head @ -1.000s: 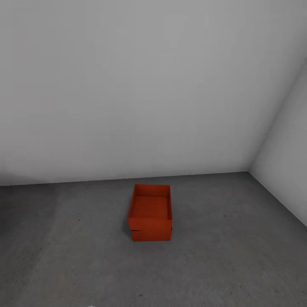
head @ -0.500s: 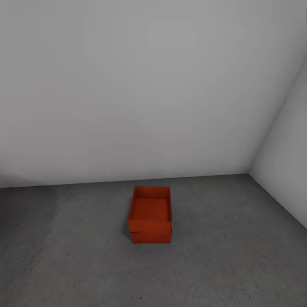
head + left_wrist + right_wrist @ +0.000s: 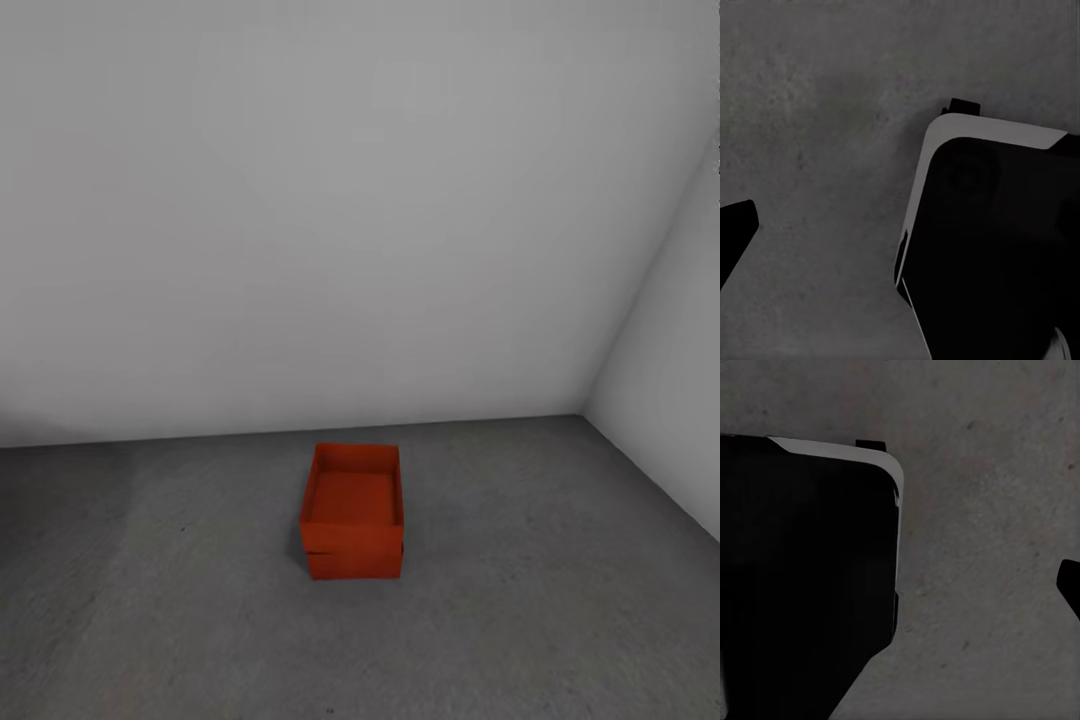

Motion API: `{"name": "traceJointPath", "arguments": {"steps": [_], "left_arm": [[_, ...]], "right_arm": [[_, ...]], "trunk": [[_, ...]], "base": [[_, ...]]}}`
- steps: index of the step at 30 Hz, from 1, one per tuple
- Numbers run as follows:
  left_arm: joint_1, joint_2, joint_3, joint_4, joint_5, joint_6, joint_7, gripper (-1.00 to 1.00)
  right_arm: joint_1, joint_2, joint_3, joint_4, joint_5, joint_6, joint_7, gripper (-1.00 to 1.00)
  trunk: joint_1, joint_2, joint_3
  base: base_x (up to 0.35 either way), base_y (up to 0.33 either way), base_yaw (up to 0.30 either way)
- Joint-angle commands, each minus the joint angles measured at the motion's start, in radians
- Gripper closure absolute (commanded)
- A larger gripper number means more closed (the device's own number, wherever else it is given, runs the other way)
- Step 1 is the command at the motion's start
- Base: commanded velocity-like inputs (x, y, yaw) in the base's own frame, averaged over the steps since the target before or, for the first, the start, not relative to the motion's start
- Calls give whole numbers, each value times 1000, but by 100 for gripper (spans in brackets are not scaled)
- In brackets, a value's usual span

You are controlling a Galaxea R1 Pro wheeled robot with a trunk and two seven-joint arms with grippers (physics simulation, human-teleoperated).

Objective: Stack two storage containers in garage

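The two storage containers [image 3: 352, 512] appear stacked, one on the other, on the dark concrete floor [image 3: 560, 620] of the garage, near the far pale wall [image 3: 300, 220] and about mid-scene, so the task looks essentially done, with at most a check of how squarely they sit. The stack stands upright, open side up, its long axis running near to far and its short face toward the camera. Both end effectors are open.

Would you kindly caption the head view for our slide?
Two stacked orange-red storage containers on the garage's grey concrete floor, near a pale wall.
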Motion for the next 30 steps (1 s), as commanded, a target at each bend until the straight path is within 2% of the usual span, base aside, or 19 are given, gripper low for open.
{"name": "traceJointPath", "arguments": {"steps": [1, 4, 8, 14, 22, 25, 30], "left_arm": [[0, 0, -8, 0, 8, -1, 2, -100], [1, -1, -8, 0, 8, -2, 2, -100], [1, -2, -8, 0, 8, -1, 2, -100], [1, -3, -9, -1, 8, -1, 2, -100], [1, 2, -13, -14, -9, -2, 2, -100], [1, 11, -14, -17, -11, -2, 2, -100], [1, 11, -13, -15, -9, -2, 2, -100]], "right_arm": [[-1, 1, 8, 3, -2, -5, -3, -100], [1, -1, 8, 2, -1, -7, 35, -100], [2, -5, 7, 2, -2, -20, 48, -100], [2, -26, 8, 2, -2, -18, 82, -100], [2, -28, 8, 2, -1, -18, 92, -100], [2, -28, 8, 2, -1, -19, 92, -100], [2, -28, 8, 2, 1, -20, 91, -100]], "trunk": [[0, -2, 0], [0, -2, 5], [0, -2, 11], [0, -2, 21], [0, -2, 34], [0, -2, 39], [0, -2, 47]], "base": [[0, 0, 0], [0, 0, 0], [0, 0, 0], [0, 0, 0], [0, 0, 0], [0, 0, 0], [0, 0, 0]]}}
